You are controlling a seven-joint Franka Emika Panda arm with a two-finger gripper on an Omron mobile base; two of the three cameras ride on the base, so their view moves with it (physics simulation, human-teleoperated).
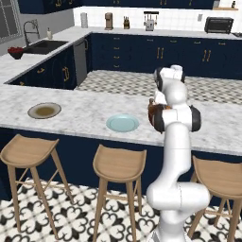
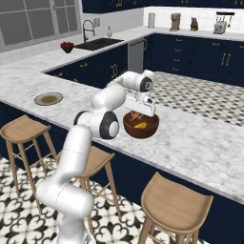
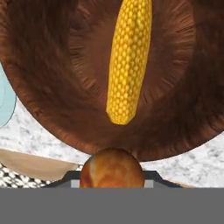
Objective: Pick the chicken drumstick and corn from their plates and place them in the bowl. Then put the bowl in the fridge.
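Two plates are lying bare on the marble counter (image 1: 75, 101) in the left base view: the brownish-grey plate (image 1: 44, 110) far to the left and the light blue plate (image 1: 122, 123) nearer the arm. The bowl (image 1: 152, 113) is peeking out from behind the arm's white links, just beside the blue plate. Three wooden stools (image 1: 119, 165) are standing under the counter's near edge, below any carrying path.

In the right base view the gripper (image 2: 138, 114) is hanging over the bowl's (image 2: 141, 125) near rim, an orange-brown piece showing under it, with yellow corn (image 2: 141, 126) lying inside. The counter to the right of the bowl is offering plenty of room; its near edge is running close by the bowl.

In the hand view the chicken drumstick (image 3: 112, 168) is sitting between the jaws, which are closing narrowly on its rounded end, above the bowl's (image 3: 48, 118) rim. The corn (image 3: 129, 61) is resting lengthwise on the bowl's floor. I judge the drumstick light, firm and perhaps slick, so it is probably best released low inside. The thick wooden bowl is looking stiff and heavyish; its wall, pinched over the rim, is likely the best hold.
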